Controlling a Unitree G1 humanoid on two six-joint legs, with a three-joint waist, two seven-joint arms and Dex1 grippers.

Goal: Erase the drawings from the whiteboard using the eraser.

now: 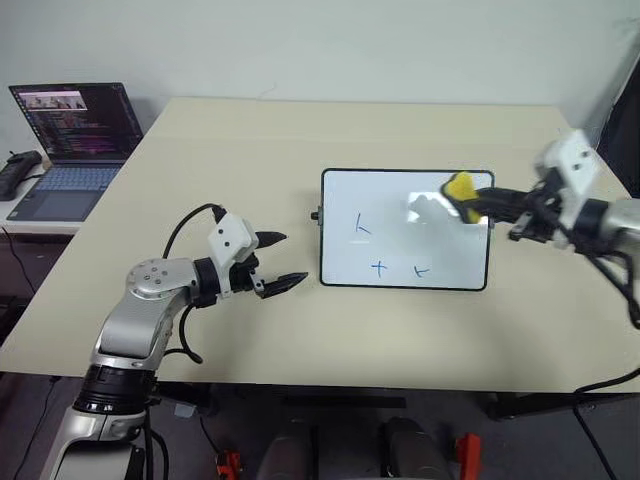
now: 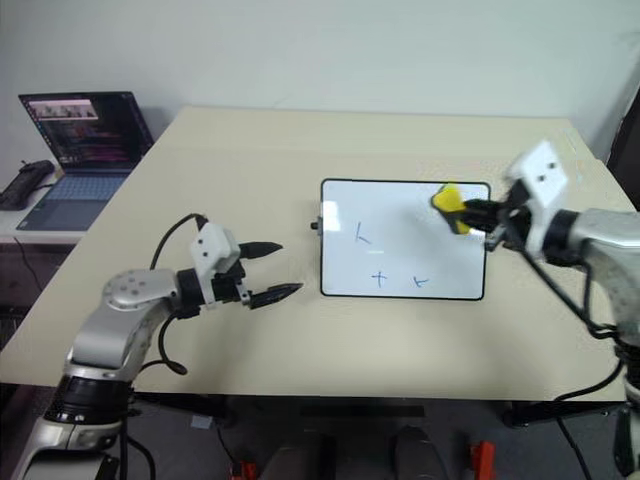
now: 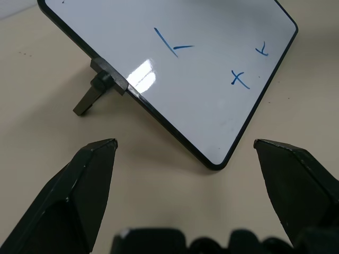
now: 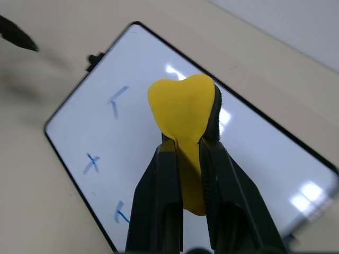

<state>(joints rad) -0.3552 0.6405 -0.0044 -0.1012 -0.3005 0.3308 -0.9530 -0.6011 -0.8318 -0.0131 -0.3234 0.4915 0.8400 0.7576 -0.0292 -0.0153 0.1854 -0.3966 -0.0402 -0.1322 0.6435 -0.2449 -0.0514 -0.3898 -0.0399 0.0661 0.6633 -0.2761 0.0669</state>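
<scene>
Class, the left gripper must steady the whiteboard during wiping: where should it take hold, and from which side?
Probably the whiteboard's short left edge, near the black knob, approached from the robot's left. The open left gripper already faces that edge, the thin frame fits between its fingers, and the eraser works from the right.

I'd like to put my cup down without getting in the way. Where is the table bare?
The far stretch of the table beyond the whiteboard is bare. The near edge in front of the board is bare too. It is crowded around the board: the left gripper stands open beside it, and the right gripper holds the eraser over its far right corner.
</scene>
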